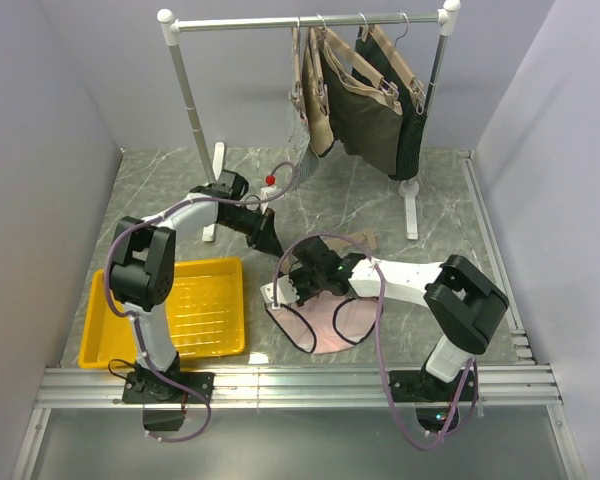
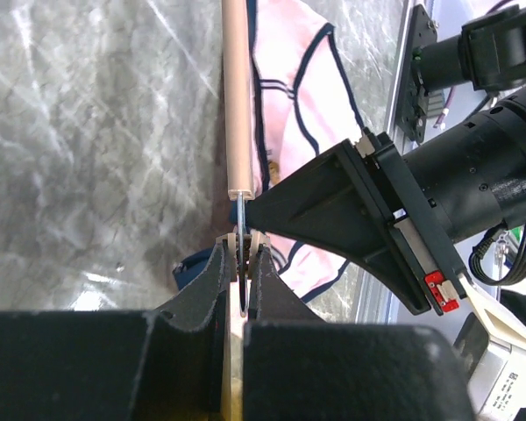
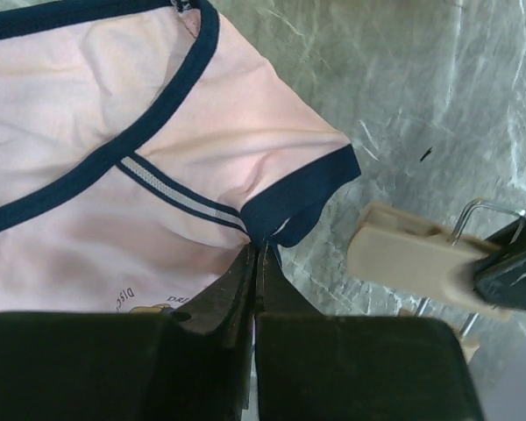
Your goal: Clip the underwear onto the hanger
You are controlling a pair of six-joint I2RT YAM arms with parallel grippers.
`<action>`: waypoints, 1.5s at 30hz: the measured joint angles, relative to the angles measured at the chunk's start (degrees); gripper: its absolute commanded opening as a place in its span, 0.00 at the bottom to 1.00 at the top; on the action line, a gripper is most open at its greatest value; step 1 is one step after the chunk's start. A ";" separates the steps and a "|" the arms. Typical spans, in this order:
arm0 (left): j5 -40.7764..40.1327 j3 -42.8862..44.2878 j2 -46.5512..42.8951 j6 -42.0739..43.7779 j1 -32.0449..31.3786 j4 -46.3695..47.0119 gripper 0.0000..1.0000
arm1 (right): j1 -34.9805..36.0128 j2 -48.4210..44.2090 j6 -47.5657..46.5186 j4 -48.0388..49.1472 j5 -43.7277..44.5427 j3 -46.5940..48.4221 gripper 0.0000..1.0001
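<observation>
The pale pink underwear (image 1: 325, 322) with navy edging lies on the marble table in front of the right arm. It also shows in the left wrist view (image 2: 289, 79) and the right wrist view (image 3: 88, 114). My right gripper (image 1: 285, 293) (image 3: 260, 250) is shut on a navy corner of its waistband. The hanger's tan bar (image 2: 237, 96) lies beside the underwear. My left gripper (image 1: 273, 245) (image 2: 246, 250) is shut on the hanger's end clip (image 3: 412, 259), with the silver wire between its fingers. In the top view the arms hide most of the hanger.
A yellow tray (image 1: 210, 263) sits at the left front. A white clothes rack (image 1: 310, 20) stands at the back with dark olive and grey garments (image 1: 365, 110) on tan hangers. Its feet (image 1: 412, 215) rest on the table. Grey walls close in both sides.
</observation>
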 measured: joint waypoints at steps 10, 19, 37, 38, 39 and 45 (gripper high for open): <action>2.69 0.22 1.81 3.39 -0.94 -0.57 0.00 | 0.00 -0.44 -2.21 0.98 -1.16 -0.26 0.00; 5.90 0.42 4.66 10.45 -1.01 -5.38 0.00 | 0.00 -0.90 -2.69 1.01 -1.66 -0.59 0.00; 7.93 4.90 4.90 13.88 -0.87 -7.04 0.00 | 0.15 -2.78 -5.03 1.25 -2.67 -2.67 0.00; 8.07 5.18 5.01 14.03 -0.87 -7.13 0.00 | 0.17 -2.89 -5.07 1.25 -2.67 -2.73 0.00; 8.31 5.42 5.20 14.29 -0.87 -7.34 0.00 | 0.22 -2.97 -5.16 1.25 -2.67 -2.78 0.00; 8.90 5.53 6.64 15.85 -1.03 -8.85 0.01 | 0.35 -3.10 -5.31 1.46 -2.67 -2.89 0.00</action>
